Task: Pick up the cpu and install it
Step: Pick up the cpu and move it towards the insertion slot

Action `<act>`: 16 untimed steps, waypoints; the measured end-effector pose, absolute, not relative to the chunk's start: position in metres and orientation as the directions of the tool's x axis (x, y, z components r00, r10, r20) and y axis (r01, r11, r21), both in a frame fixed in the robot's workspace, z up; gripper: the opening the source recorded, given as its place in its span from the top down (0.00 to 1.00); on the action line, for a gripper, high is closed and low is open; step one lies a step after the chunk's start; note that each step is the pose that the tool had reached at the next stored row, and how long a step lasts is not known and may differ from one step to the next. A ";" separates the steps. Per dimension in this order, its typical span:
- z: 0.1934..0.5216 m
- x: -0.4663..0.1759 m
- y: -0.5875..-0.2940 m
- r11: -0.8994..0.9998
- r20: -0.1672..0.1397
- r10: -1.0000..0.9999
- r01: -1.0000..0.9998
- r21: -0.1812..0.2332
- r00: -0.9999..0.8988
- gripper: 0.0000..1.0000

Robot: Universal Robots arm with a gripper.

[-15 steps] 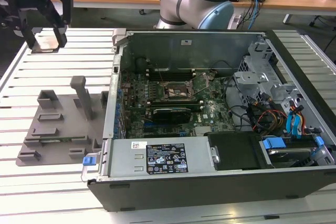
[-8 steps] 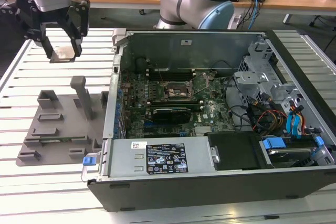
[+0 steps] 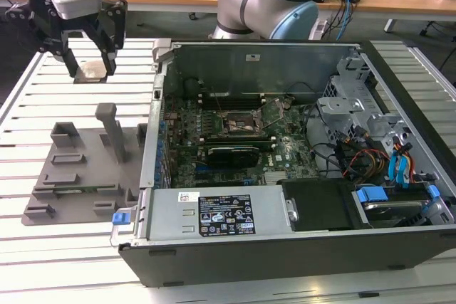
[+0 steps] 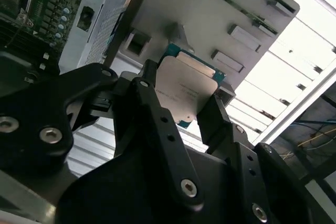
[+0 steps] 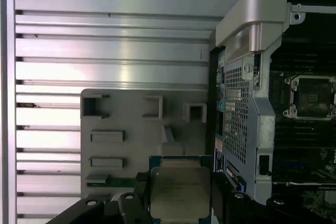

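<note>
Slatted table (image 3: 21, 105): one claw (image 3: 91, 72) raised, two fingers clamped on one cpu (image 3: 93, 70). One grey tray (image 3: 75, 176) below claw; one open case (image 3: 285, 254) beside claw, one socket (image 3: 246, 123) inside, well apart from cpu.

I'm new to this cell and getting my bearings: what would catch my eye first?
The gripper, at the exterior view's left, holds the silvery cpu above the slatted table. The open computer case fills the middle, its socket frame exposed. Beside it lies a grey fixture tray.
</note>
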State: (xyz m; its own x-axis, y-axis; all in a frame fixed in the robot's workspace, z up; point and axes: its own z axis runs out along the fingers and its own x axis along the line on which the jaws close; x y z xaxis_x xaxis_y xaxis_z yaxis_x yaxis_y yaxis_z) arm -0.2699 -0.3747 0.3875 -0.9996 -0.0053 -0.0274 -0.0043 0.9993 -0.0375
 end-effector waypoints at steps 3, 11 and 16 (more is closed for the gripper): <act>0.387 -0.270 -0.375 0.999 -0.027 0.030 0.031 -0.018 -0.999 0.45; 0.387 -0.270 -0.375 0.999 -0.027 0.049 0.049 -0.001 -0.998 0.45; 0.387 -0.262 -0.375 0.999 -0.027 0.049 0.049 -0.003 -0.998 0.45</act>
